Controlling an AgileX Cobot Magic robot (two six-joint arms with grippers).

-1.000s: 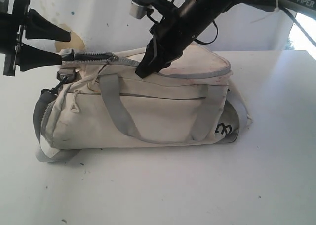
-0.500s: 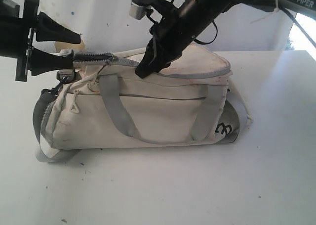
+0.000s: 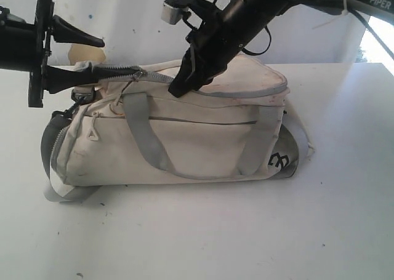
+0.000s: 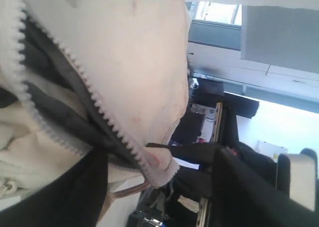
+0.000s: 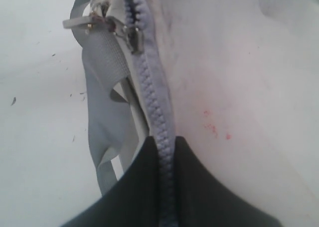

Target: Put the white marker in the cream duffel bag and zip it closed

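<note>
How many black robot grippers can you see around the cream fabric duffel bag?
2. The black left gripper hangs open at the unzipped end of the cream fabric duffel bag; the black right gripper is pinched shut on its grey top zipper at mid-length. None seems hidden.

This looks like a robot lab. A plain white table (image 3: 234,231) sits by a spotty, chipped wall (image 3: 123,15) at 12 o'clock. A black robot arm (image 3: 246,12) reaches over it, and a bright window (image 3: 377,46) glows at 2 o'clock.
</note>
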